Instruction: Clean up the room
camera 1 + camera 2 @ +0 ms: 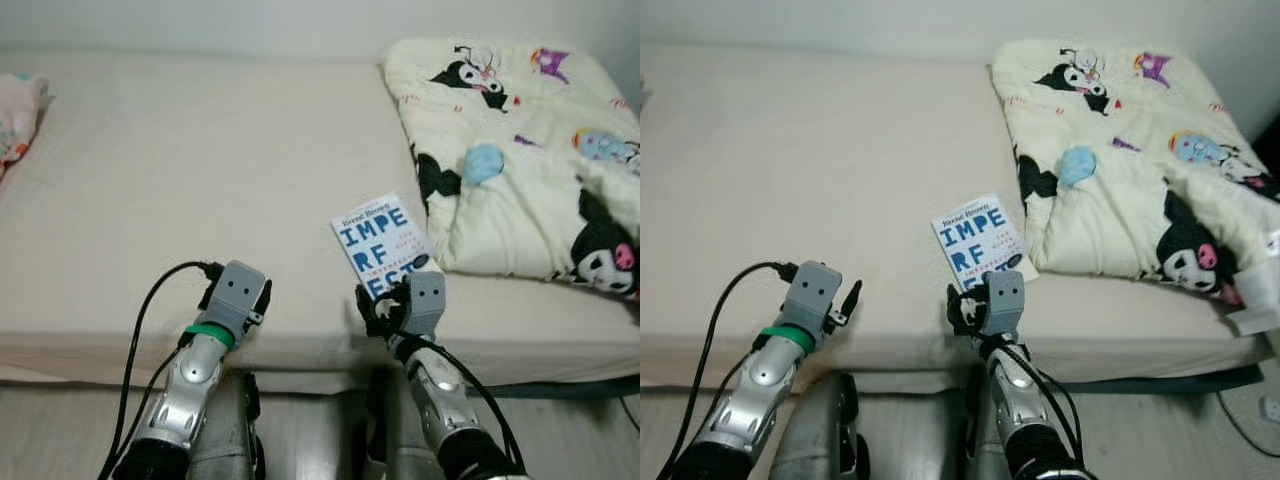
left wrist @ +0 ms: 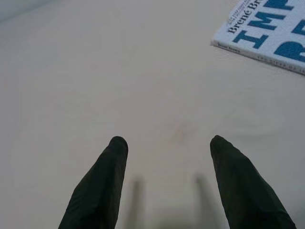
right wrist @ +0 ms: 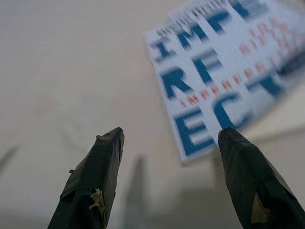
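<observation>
Over on the bed [image 1: 200, 180], the left gripper [image 2: 164, 143] hovers with fingers spread, grasping nothing. Beside it, the right gripper [image 3: 169, 138] is released too, just short of the book [image 1: 383, 243], which lies flat against the cartoon-print quilt [image 1: 530, 150].

Your left arm [image 1: 190, 385] reaches forward over the near edge of the bed [image 1: 200, 200], silver forearm angled up and slightly inward, a green band at the wrist and a black cable looping off its outer side. Your left gripper [image 2: 167, 145] hovers low above the sheet with its two black fingers [image 2: 102, 183] spread wide apart, nothing between them. Your right arm [image 1: 445, 395] also rises over the bed's near edge, closer to the middle. Your right gripper [image 3: 169, 138] has its fingers [image 3: 95, 176] parted just as wide, tips pointing forward and empty.
</observation>
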### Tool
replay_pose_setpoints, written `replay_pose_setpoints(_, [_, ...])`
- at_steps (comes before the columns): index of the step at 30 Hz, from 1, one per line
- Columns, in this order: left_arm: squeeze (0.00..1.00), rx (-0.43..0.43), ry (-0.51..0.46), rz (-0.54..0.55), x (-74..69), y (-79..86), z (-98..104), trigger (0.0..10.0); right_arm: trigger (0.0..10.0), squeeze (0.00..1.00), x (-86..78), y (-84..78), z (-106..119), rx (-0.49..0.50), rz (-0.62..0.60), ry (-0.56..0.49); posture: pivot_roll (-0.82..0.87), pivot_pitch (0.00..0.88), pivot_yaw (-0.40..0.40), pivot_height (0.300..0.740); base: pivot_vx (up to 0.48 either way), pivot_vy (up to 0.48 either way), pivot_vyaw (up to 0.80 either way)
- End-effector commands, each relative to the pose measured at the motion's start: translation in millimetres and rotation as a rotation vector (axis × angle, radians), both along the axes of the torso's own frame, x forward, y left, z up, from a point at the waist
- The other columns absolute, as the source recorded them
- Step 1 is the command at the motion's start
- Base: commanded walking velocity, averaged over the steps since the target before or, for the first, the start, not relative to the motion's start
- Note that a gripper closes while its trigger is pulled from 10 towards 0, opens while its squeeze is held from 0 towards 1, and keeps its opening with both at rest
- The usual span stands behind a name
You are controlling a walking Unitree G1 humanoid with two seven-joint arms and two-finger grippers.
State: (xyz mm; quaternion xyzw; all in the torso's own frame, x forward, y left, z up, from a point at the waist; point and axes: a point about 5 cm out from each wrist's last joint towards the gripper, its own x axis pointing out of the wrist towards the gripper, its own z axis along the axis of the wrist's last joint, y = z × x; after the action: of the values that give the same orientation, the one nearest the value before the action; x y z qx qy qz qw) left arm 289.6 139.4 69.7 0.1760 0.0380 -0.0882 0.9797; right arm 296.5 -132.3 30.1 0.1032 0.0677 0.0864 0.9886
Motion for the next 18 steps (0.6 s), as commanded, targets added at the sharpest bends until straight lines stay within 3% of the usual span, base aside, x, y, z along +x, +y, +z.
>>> replay_pose_setpoints(1, [0.0, 0.014, 0.011, -0.014, -2.4, -1.7, -1, 10.0, 10.0, 0.0, 2.8, -3.4, 1, 0.076, -0.046, 0.017, 0.1, 0.118, 0.037, 0.57, 0.0, 0.0, 0.0])
replay_pose_setpoints(6, [0.0, 0.018, 0.011, -0.023, -2.8, -3.4, 0, 10.0, 10.0, 0.0, 9.3, -13.8, 4, 0.186, -0.14, 0.034, 0.1, 0.13, 0.045, 0.57, 0.0, 0.0, 0.0])
replay_pose_setpoints(9, [0.0, 0.024, 0.014, -0.037, -2.6, -6.4, 0, 10.0, 10.0, 0.0, 14.7, -27.3, 7, 0.36, -0.293, 0.048, 0.1, 0.133, 0.047, 0.57, 0.0, 0.0, 0.0])
replay_pose_setpoints(11, [0.0, 0.025, 0.014, -0.039, -2.3, -6.8, 0, 10.0, 10.0, 0.0, 14.8, -29.2, 6, 0.397, -0.32, 0.051, 0.1, 0.133, 0.047, 0.57, 0.0, 0.0, 0.0])
replay_pose_setpoints(12, [0.0, 0.026, 0.014, -0.04, -1.5, -7.6, 1, 10.0, 10.0, 0.25, 13.8, -31.4, 4, 0.439, -0.347, 0.062, 0.1, 0.137, 0.05, 0.57, 0.0, 0.0, 0.0])
replay_pose_setpoints(13, [0.0, 0.025, 0.012, -0.042, -0.6, -8.7, 2, 10.0, 10.0, 1.0, 12.7, -32.4, 1, 0.485, -0.355, 0.081, 0.1, 0.142, 0.055, 0.57, 0.0, 0.0, 0.0])
replay_pose_setpoints(15, [0.0, 0.024, 0.008, -0.046, 0.6, -10.6, 5, 10.0, 10.0, 1.0, 11.4, -30.4, -5, 0.573, -0.33, 0.127, 0.11, 0.148, 0.062, 0.57, 0.0, 0.0, 0.0])
replay_pose_setpoints(18, [0.0, 0.024, 0.007, -0.049, 0.6, -11.0, 6, 10.0, 10.0, 1.0, 11.4, -28.2, -8, 0.614, -0.303, 0.155, 0.11, 0.151, 0.064, 0.57, 0.0, 0.0, 0.0])
